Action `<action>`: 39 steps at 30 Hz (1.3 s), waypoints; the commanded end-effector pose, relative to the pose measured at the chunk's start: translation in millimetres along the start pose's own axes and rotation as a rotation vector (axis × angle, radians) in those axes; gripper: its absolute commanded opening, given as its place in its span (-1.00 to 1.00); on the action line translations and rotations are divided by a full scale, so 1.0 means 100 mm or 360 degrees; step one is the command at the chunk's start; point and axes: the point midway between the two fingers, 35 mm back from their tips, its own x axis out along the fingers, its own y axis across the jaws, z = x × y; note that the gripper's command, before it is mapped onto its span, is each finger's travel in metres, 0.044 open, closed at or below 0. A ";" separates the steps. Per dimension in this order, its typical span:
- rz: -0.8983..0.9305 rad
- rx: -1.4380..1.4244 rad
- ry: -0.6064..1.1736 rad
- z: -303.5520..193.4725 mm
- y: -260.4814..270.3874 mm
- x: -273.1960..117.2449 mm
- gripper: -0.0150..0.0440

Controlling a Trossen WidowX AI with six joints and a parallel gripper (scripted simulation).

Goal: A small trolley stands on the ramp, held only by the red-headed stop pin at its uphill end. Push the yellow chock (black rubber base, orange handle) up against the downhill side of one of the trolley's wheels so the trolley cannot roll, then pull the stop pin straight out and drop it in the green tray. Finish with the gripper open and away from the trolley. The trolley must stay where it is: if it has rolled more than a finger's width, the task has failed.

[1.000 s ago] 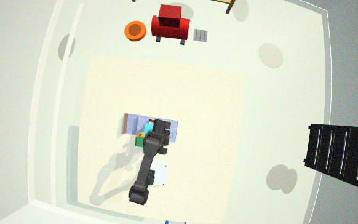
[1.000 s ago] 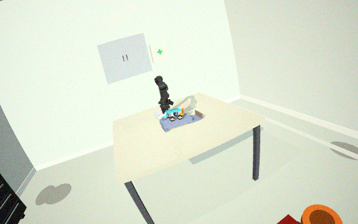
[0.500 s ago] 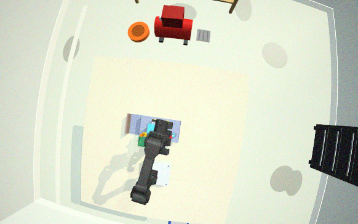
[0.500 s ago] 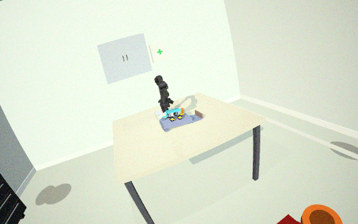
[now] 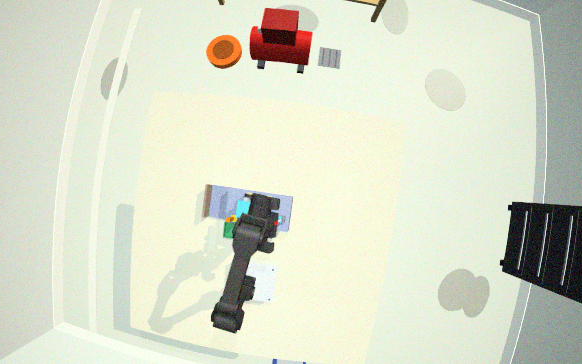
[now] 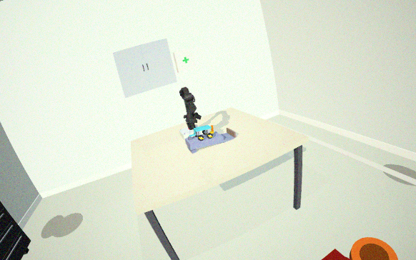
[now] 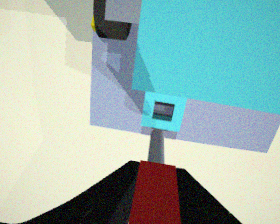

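My gripper (image 7: 155, 174) is shut on the red-headed stop pin (image 7: 156, 197) (image 5: 276, 223). The pin's grey shaft points away from the fingers, and its tip shows beside a cyan tab (image 7: 180, 112) whose square hole looks empty. The cyan trolley (image 5: 242, 207) (image 6: 203, 129) (image 7: 211, 55) stands on the blue-grey ramp (image 5: 219, 200) (image 6: 206, 144) (image 7: 226, 127). The chock's orange handle (image 6: 212, 129) (image 5: 231, 219) stands upright by the trolley's downhill end; contact with a wheel cannot be made out. The green tray (image 5: 228, 230) is beside the ramp, partly under the arm.
A brown stop board (image 5: 208, 201) (image 6: 231, 132) closes the ramp's low end. A white plate (image 5: 266, 285) lies near the arm's base. The arm hangs over the ramp and hides part of the trolley in the overhead view.
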 end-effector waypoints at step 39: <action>0.0001 0.0005 0.0013 -0.32 0.44 0.01 -0.49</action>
